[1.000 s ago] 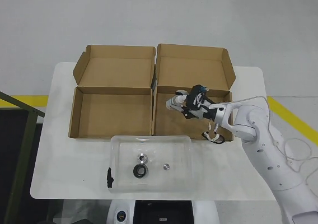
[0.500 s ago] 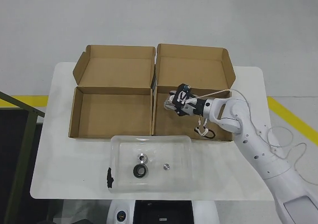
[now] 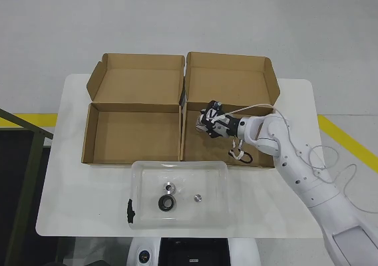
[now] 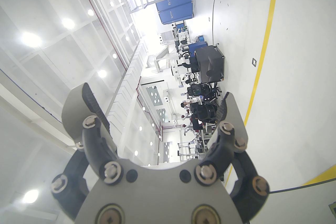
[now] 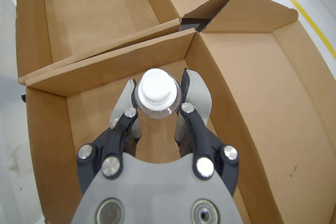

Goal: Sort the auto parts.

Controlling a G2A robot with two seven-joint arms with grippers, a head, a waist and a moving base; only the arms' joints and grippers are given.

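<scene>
As laid out on the white table [image 3: 69,186], the lot runs as follows. Two open cardboard boxes stand side by side, walls touching and lids folded back: the left box [image 3: 132,136] and the right box [image 3: 209,151] [image 5: 262,93]. One clear plastic bin [image 3: 212,211] sits just beside the boxes' near walls. Right gripper [image 3: 207,121] [image 5: 159,80]: over the right box, close to the wall shared with the left box, fingers clamped on either side of a white-capped part [image 3: 201,122] [image 5: 157,92]. The part has a shiny round body under the cap; its lower end is hidden, so contact with the box floor cannot be told. Left gripper [image 4: 156,93]: fingers wide apart, nothing between them, aimed at the room. In the bin lie a black ring [image 3: 167,203], a silver piece [image 3: 168,187] just beside it, and a smaller silver piece [image 3: 197,197] apart from both. A small black item [image 3: 130,211] sits at the bin's left edge, its kind too small to make out.
</scene>
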